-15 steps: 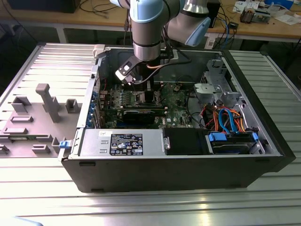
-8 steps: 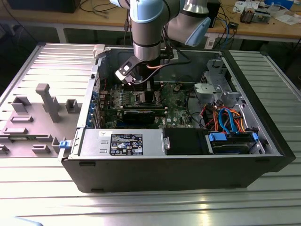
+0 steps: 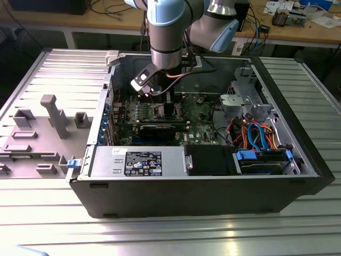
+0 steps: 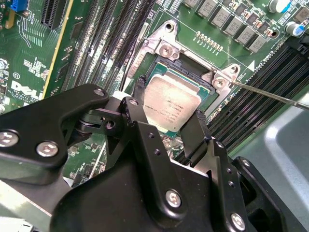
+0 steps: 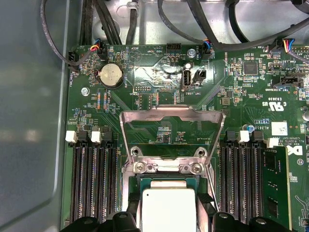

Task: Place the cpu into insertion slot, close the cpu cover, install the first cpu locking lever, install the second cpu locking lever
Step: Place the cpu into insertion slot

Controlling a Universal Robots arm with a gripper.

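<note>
Inside the computer case [image 3: 213, 192], low over the green board [image 5: 145, 82]: arm reaching down at the insertion slot [image 4: 181, 67]
Jaws: clenched on the cpu [image 4: 170, 104], a fingertip [image 4: 140, 83] on each of two opposite edges; its silvery face stays untouched and level
Chip position: flat within the slot's dark rim; fully seated or not, I cannot tell
Lid: the cpu cover [image 5: 174, 115] is swung up, leaving the slot open
Latch: a thin lever rod [image 4: 270, 94] stands free beside the slot, not hooked down
</note>
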